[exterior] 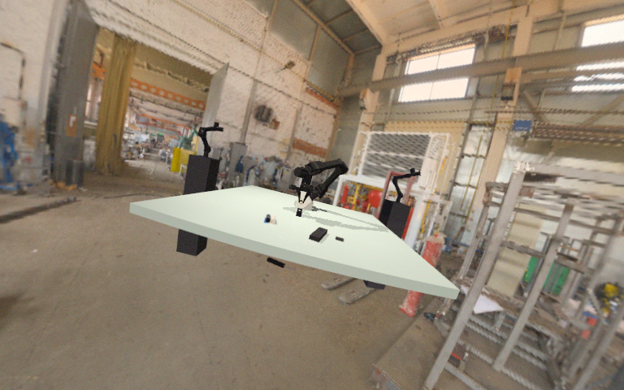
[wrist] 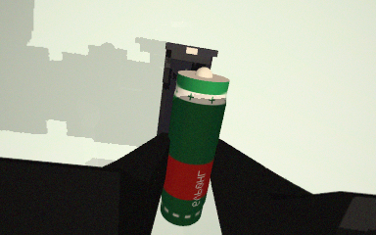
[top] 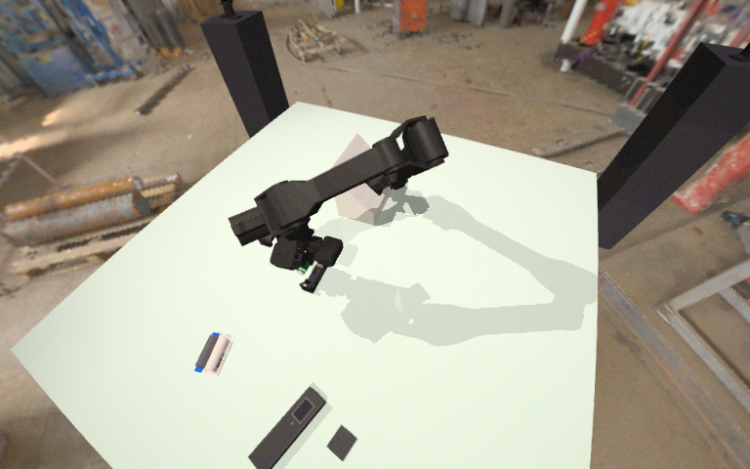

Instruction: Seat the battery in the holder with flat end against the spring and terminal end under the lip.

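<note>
The green and red battery is held slanting between the fingers of my gripper. Its terminal end, with the pale knob, points up the wrist view; a bit of the battery shows green in the top view. My gripper is shut on it. The black holder lies below and behind the battery, running nearly the same way in the wrist view. The holder's far end wall with a pale contact shows beyond the knob. The battery appears above the holder, not inside it. The spring and the holder's near end are hidden.
On the table are a blue, grey and white piece, a long dark box and a small dark square. A pinkish block stands behind the gripper, partly covered by the arm.
</note>
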`<state>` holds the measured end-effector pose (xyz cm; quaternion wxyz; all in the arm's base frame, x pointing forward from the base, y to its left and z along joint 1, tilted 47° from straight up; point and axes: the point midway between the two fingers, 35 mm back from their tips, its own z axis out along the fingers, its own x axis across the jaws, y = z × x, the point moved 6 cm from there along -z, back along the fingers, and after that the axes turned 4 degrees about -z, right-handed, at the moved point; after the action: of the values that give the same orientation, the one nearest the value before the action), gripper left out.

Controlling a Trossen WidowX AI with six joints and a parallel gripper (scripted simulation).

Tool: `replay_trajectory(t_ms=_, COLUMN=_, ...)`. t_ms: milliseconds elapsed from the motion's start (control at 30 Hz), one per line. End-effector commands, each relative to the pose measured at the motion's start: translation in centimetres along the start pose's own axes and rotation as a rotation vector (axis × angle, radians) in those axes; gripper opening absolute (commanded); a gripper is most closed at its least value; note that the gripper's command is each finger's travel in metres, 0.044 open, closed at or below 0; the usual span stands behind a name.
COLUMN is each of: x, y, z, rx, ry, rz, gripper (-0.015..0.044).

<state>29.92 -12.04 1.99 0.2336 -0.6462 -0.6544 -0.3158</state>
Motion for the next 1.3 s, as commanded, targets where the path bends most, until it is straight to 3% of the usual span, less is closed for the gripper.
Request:
replay_trajectory(t_ms=0, x=0.0, y=-0.2, z=0.7, rx=-0.039, ry=-0.006, rz=0.004, gripper=0.007)
replay_trajectory(t_ms=1267, x=0.3, y=-1.8, z=4.6, rx=-0.309, ry=-0.044, rz=0.019, gripper=0.007)
